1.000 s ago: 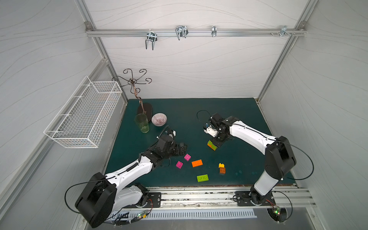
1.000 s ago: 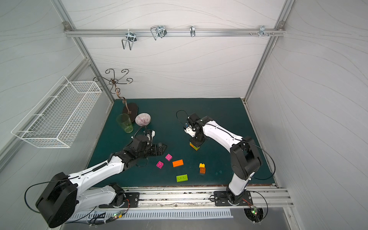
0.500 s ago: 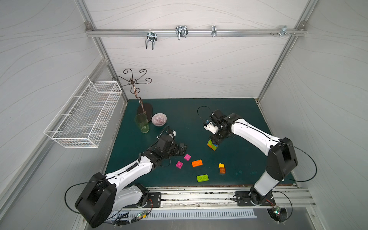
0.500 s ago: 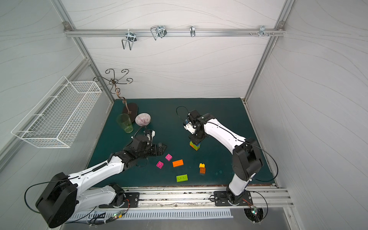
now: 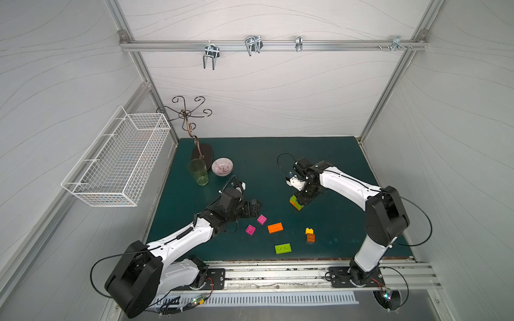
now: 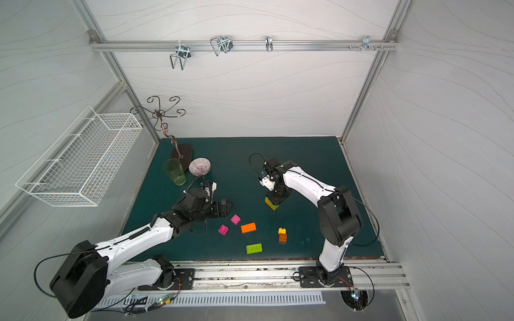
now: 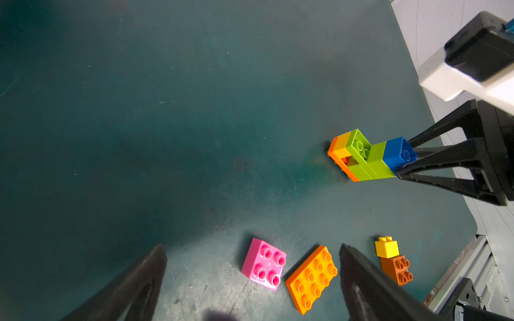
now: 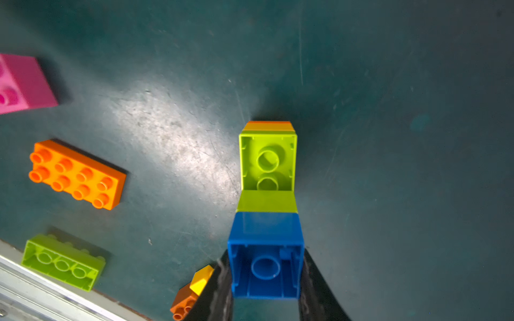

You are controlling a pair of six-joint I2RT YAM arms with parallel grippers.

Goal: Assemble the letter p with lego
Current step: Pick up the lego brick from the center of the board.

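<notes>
Closest to the front rail, a lime green oblong plastic brick lies well short of both pairs of jaws, probably spare stock. A small yellow plastic brick, seated on a dark orange square brick, stands well to the right of the left gripper. Its jaws stand wide apart and empty, low over the dark green mat. A magenta square studded brick and an orange oblong studded brick lie just off the fingertips, so it likely hovers there to take the next piece.

Beyond, the right gripper has its jaws clamped on the side walls of a blue square plastic brick, the top of the lego stack. Below those jaws run lime green stacked bricks, down to an orange base brick resting on the mat. The hold looks meant to seat the blue piece or steady the letter's stem.

Farthest, well beyond the left jaws, a streaked pink bowl and a green glass tumbler stand clear.
</notes>
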